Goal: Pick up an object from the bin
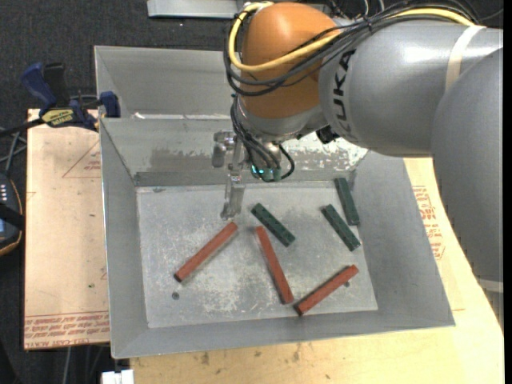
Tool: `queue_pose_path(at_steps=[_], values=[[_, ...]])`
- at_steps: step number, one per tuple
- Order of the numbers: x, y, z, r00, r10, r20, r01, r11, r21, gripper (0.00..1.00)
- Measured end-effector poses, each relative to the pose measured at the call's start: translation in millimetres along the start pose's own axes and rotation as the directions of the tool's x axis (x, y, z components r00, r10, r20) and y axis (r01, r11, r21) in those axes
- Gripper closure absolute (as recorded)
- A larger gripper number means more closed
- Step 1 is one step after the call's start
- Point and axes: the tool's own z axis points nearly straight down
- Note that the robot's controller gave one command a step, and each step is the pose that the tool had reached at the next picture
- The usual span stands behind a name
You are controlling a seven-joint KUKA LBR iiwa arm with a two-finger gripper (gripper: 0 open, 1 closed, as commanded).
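You'll see a long, flat red bar (206, 252) lying slanted left of centre in the bin (120, 214). The gripper (231, 208) hangs at its far end, fingers pressed together and empty. A dark green bar (273, 224) lies just right.

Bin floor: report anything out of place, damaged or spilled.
Nothing stands out. Three red-brown bars and three dark green bars lie scattered at different angles, whole and unstacked. The bin floor is only scuffed, with pale speckles.
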Motion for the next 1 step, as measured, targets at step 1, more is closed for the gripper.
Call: queue_pose_path(at_steps=[1], values=[[-1.7,-0.7,-5.0,1.0,0.003,0.008,-0.003,1.0,-0.001,0.0]])
